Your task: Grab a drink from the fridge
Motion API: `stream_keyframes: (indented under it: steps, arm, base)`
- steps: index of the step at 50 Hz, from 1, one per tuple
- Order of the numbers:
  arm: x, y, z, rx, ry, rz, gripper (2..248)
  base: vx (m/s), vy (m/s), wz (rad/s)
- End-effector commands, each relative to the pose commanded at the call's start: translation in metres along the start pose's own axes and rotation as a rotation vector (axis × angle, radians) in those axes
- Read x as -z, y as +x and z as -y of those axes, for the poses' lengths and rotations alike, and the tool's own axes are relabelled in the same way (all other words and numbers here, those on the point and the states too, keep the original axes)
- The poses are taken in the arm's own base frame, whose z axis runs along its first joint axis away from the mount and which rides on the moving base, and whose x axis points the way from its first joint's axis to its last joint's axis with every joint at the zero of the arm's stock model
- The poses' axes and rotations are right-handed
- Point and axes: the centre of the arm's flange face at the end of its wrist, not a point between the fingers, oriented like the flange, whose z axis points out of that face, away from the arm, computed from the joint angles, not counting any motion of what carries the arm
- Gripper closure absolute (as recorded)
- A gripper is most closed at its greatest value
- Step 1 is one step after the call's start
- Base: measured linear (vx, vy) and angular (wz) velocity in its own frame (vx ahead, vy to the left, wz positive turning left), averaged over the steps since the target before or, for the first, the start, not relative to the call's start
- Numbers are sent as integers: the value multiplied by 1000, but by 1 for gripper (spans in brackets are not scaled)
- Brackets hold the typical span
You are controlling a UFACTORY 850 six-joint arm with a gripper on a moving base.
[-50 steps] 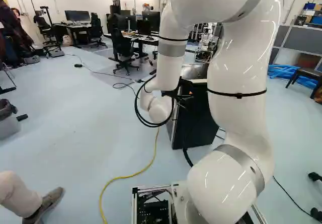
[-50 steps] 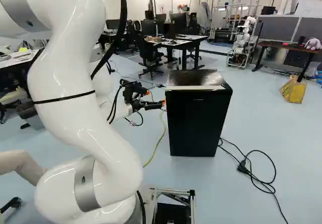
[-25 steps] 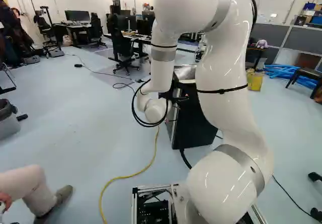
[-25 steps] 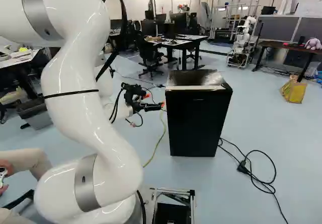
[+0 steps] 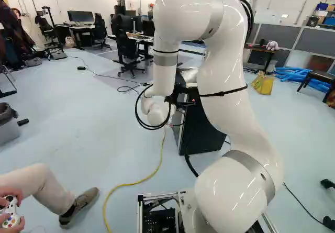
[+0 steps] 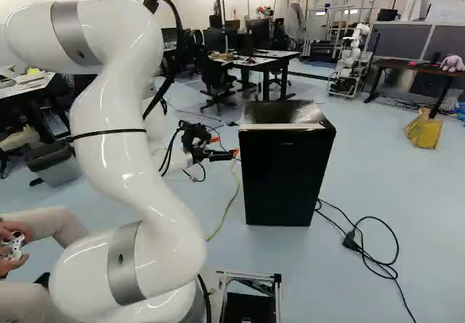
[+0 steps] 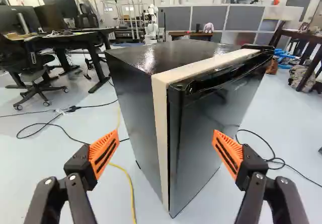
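My gripper (image 6: 225,146) is beside the fridge's left side in the right base view, its fingertips close to the upper front corner; I cannot tell whether they touch. The black fridge (image 6: 283,178) stands upright on the floor, with its door shut. In the wrist view the gripper (image 7: 166,153) is open, its orange pads (image 7: 104,153) wide apart. Ahead of it the fridge door (image 7: 216,128) shows at an angle, with a pale strip (image 7: 160,103) along its edge and a recessed handle (image 7: 221,78) at its top. The fridge's inside is hidden.
A yellow cable (image 5: 137,182) runs along the floor left of the fridge. A black cable (image 6: 378,247) lies to its right. Desks (image 6: 265,60) and chairs stand behind, with another robot (image 6: 350,58). A person's leg (image 5: 44,186) and hands with a controller are close at the left.
The arm's upper links have swung lower and shifted, left in the left base view; the gripper has shifted slightly. The base and fridge have not moved. The person's hands have come into view.
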Motion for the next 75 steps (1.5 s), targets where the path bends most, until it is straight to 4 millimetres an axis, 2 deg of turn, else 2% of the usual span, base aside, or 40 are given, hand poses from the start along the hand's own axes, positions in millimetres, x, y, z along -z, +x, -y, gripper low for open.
stream_keyframes:
  steps: [22,75]
  arm:
    - [-20,3,12,-43,-66,-37,3]
    - [-38,12,-4,-84,-219,-101,3]
  base:
    - [0,0,0]
    - [0,0,0]
